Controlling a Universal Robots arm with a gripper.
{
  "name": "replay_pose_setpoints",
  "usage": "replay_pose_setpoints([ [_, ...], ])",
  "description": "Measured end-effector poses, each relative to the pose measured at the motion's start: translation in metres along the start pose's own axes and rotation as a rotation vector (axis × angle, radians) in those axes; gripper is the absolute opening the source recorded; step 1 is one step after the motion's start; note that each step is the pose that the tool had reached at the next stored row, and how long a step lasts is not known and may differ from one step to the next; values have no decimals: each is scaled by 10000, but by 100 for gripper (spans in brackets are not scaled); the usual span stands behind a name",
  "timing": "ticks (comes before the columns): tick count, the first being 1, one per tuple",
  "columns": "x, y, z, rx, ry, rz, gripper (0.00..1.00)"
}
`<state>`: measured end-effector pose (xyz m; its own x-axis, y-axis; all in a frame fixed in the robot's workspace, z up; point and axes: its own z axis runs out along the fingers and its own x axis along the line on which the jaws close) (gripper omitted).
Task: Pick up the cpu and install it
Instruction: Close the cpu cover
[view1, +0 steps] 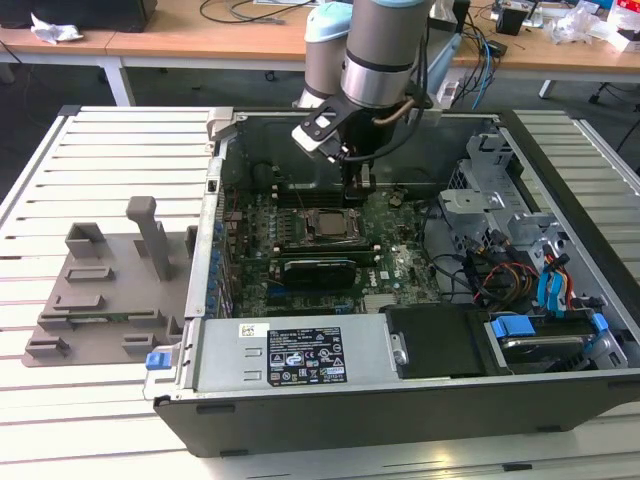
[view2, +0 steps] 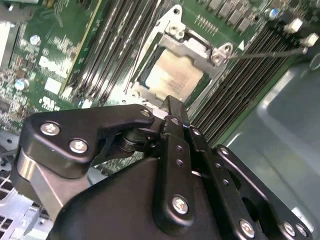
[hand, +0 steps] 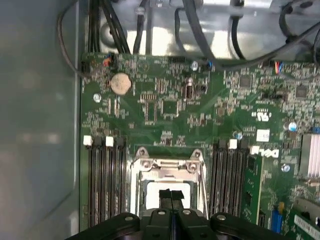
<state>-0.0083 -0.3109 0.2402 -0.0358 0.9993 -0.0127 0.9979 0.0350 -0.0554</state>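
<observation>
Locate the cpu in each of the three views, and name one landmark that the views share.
Exterior view: the cpu lies in the middle of the motherboard, under the gripper.
Second wrist view: tan square just beyond the gripper.
First wrist view: pale patch partly behind the gripper.
Shared landmark: the metal socket frame around it, between memory slots.

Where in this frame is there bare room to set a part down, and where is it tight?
Free: the slatted table around the grey fixture tray at the exterior view's left, plus the slats at its right beyond the case. Crowded: inside the case, where the gripper hangs over the cpu between memory slots and cables.
</observation>
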Motion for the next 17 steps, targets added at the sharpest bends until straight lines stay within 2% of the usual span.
replay_pose_setpoints([
  [2, 5, -102, 86, 0, 1, -1, 11],
  [4, 11, -236, 179, 0, 0, -2, 11],
  [6, 14, -290, 252, -1, 1, -1, 11],
  [13, 17, -342, 352, 0, 0, -2, 11],
  [17, 16, -326, 367, 1, -2, -1, 11],
])
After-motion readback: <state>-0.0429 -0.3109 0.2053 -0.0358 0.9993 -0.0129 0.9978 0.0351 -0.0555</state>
